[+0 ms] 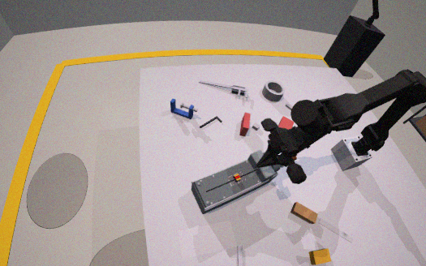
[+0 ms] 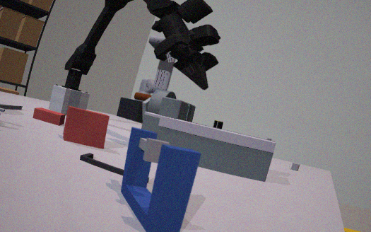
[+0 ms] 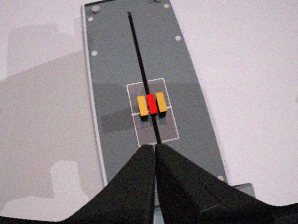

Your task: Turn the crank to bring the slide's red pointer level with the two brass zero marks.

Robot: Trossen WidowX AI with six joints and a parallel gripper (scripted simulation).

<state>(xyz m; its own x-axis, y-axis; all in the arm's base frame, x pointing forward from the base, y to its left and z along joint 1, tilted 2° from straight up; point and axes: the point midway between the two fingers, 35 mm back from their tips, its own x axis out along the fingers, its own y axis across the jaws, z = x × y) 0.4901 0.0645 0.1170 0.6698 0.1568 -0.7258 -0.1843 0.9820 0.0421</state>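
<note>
The grey slide machine [image 1: 217, 196] [image 2: 234, 155] [image 3: 117, 70] lies on the white table. Its red pointer [image 1: 237, 178] [image 3: 152, 104] sits between the left brass mark [image 3: 143, 105] and the right brass mark [image 3: 161, 102]; in the wrist view their ends look about in line, with no clear offset. The crank's orange handle [image 2: 143, 95] shows behind the machine's end housing [image 2: 172, 107], and is mostly hidden by the arm in the top view. My gripper [image 1: 260, 165] [image 2: 205, 88] [image 3: 153, 154] is shut and empty, above the housing end of the machine, apart from the handle.
A blue clamp [image 1: 182, 113] [image 2: 175, 187], black hex key [image 1: 209, 122], caliper [image 1: 220, 87], grey ring [image 1: 273, 92] and red block [image 1: 245, 124] [image 2: 86, 128] lie on the clamp's side. A brown-handled screwdriver [image 1: 305, 212] and yellow block [image 1: 320, 256] lie on the other side.
</note>
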